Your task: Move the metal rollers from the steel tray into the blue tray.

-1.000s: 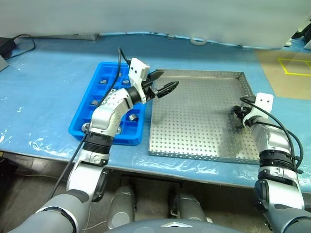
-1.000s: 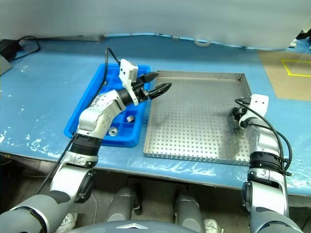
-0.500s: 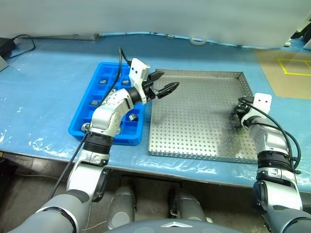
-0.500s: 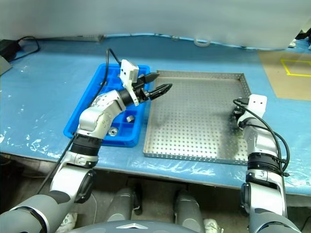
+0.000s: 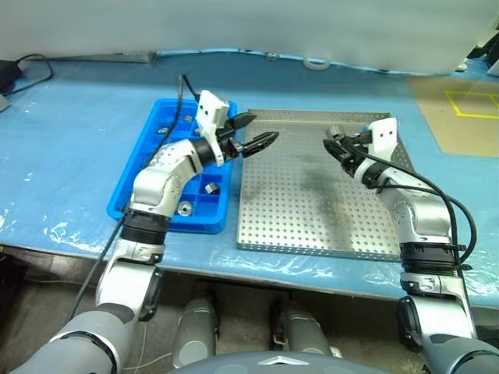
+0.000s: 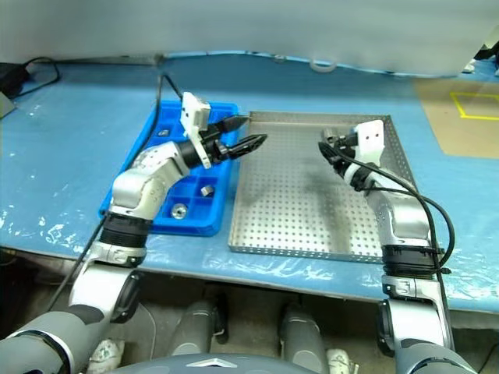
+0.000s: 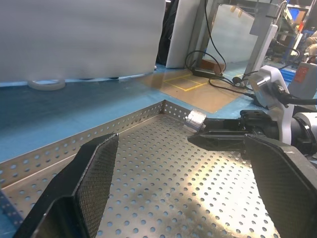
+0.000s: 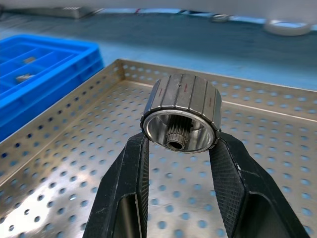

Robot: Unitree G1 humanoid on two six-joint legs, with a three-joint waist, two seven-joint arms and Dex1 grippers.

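Steel tray (image 5: 312, 210) – bare perforated sheet metal, dull sheen with soft glare patches. Metal roller (image 8: 181, 113) – silver-grey, segmented ribbed side, polished rim, toothed centre bore. Blue tray (image 5: 140, 183) looks like glossy moulded plastic. Right gripper's fingers (image 8: 126, 183) – matt black with fine knurled pads. Table cover (image 5: 70, 140) is a blue film, shiny and wrinkled at the front edge.

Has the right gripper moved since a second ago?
Yes. The right gripper, shut on a roller, has gone from the steel tray's right wall toward its far middle, nearer the left gripper.
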